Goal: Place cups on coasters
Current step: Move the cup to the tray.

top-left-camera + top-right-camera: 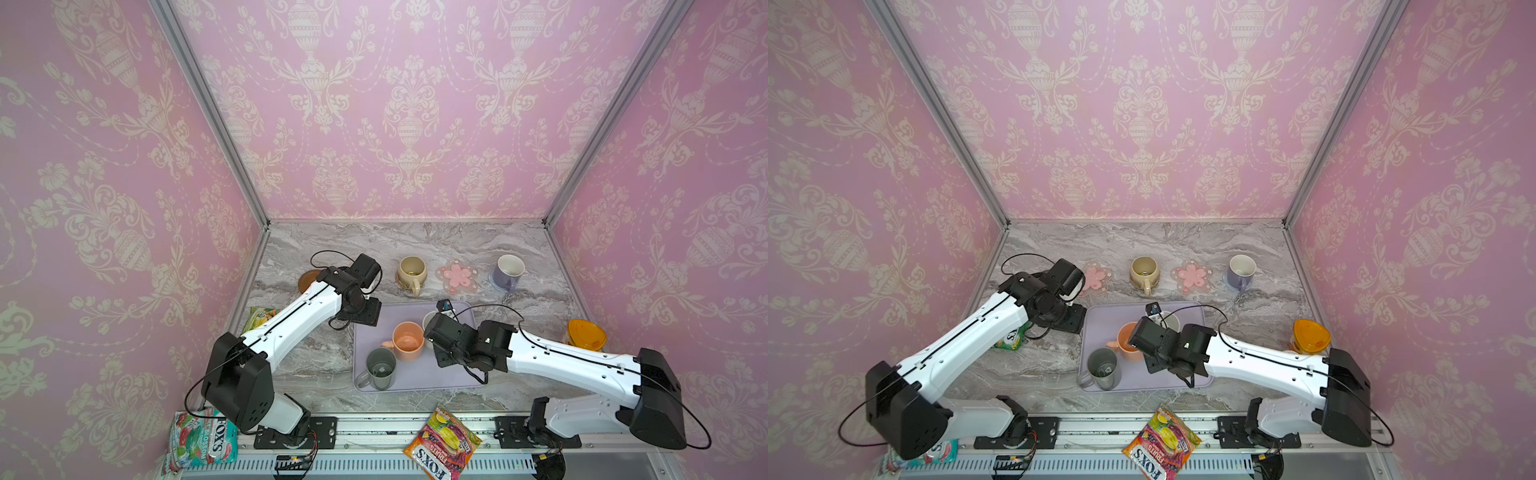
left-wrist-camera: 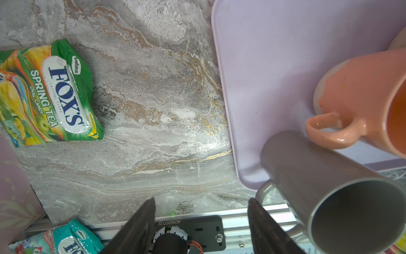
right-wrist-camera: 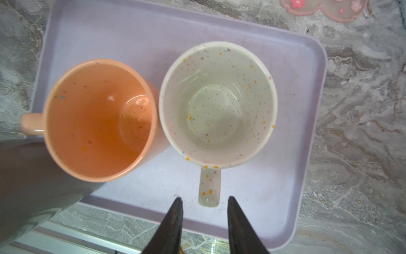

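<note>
Mugs stand on the lavender tray point(image 3: 131, 33): the speckled mug point(image 3: 217, 105), peach mug point(image 3: 98, 121) and grey-green mug point(image 1: 380, 368), with the right tool point(image 3: 204, 198) narrowly parted and empty at the speckled mug's handle end, and the left tool point(image 2: 201, 199) wide, empty, just off the tray's left edge.

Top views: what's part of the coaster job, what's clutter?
Job: peach mug, speckled mug, grey-green mug, beige mug, lavender mug, flower coaster, second flower coaster, brown coaster.
Clutter: green candy bag, teal candy bag, red candy bag, orange-lidded container, lavender tray.
</note>
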Robot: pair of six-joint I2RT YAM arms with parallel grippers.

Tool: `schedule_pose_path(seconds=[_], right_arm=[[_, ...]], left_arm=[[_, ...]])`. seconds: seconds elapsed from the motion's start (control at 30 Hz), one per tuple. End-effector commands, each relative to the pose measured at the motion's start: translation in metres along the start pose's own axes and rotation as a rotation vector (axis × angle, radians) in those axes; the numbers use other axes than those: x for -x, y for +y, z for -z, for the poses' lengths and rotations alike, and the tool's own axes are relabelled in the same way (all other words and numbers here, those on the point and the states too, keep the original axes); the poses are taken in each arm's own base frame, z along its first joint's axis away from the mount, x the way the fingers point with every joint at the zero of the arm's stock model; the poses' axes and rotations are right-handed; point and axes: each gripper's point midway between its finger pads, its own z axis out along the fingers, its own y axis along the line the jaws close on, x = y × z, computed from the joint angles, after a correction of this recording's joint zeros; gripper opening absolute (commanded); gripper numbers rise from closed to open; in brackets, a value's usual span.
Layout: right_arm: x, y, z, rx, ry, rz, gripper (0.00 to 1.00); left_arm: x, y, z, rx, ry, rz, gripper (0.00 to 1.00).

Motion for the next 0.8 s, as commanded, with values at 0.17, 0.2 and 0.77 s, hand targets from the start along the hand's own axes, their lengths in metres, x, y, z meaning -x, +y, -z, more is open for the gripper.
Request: schedule_pose_path(seconds=[0.17, 0.2, 0.77], right_arm=[[-0.006, 0.031, 0.018, 0.118, -0.002, 0.069, 0.40], [-0.007, 0.036, 0.019, 0.135, -0.001, 0.076, 0.40], [-0.063, 0.108, 0.027, 0.303, 0.090, 0.293, 0.39]], left_arm=[[-0.053, 0.046, 0.035, 0.164, 0.065, 0.037, 0.68], [-0.058, 0.047, 0.037, 0.162, 0.067, 0.043, 0.68], [-0.110, 0.041, 0.030, 0.046, 0.128, 0.131, 0.68]])
